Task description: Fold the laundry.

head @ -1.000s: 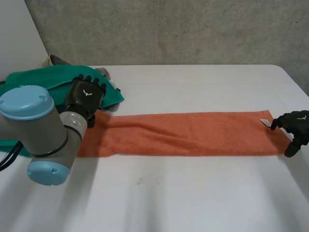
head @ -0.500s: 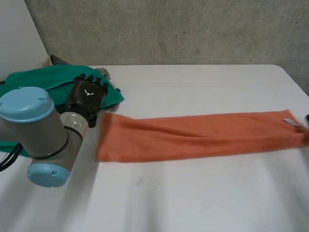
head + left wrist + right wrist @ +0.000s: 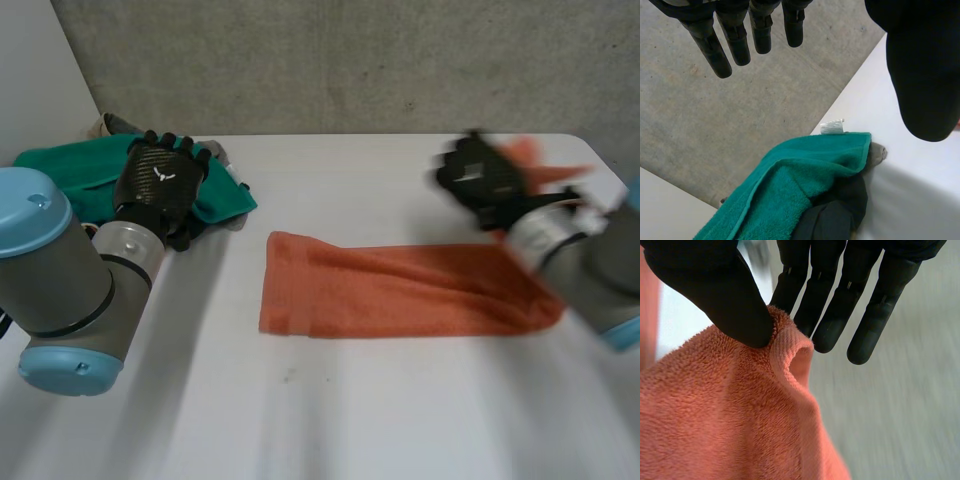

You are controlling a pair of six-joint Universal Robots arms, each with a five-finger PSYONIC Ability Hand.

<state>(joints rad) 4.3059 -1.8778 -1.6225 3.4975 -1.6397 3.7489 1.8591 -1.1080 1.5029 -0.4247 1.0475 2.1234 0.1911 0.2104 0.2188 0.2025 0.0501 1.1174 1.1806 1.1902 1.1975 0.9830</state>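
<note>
A long orange towel [image 3: 400, 285] lies across the middle of the white table [image 3: 350, 420]. My right hand [image 3: 485, 180] is raised above the towel's right part, shut on the towel's right end, which lifts off the table behind it. In the right wrist view my thumb [image 3: 715, 290] pinches a fold of the orange towel [image 3: 730, 420] against my straight fingers. My left hand [image 3: 165, 185] hovers open over the table's back left, above a green towel [image 3: 70, 165], clear of the orange one. The left wrist view has its straight fingers [image 3: 735, 35] above the green towel [image 3: 800, 180].
The green towel is bunched at the table's back left corner with a dark garment [image 3: 835, 215] beside it and a grey piece [image 3: 120, 125] behind. A concrete wall [image 3: 350, 60] runs behind the table. My left arm [image 3: 60, 280] reaches over the front left.
My right hand has closed on the orange towel's right end, lifted it and carried it leftward over the towel. The towel's left end slid to the right, away from my left hand.
</note>
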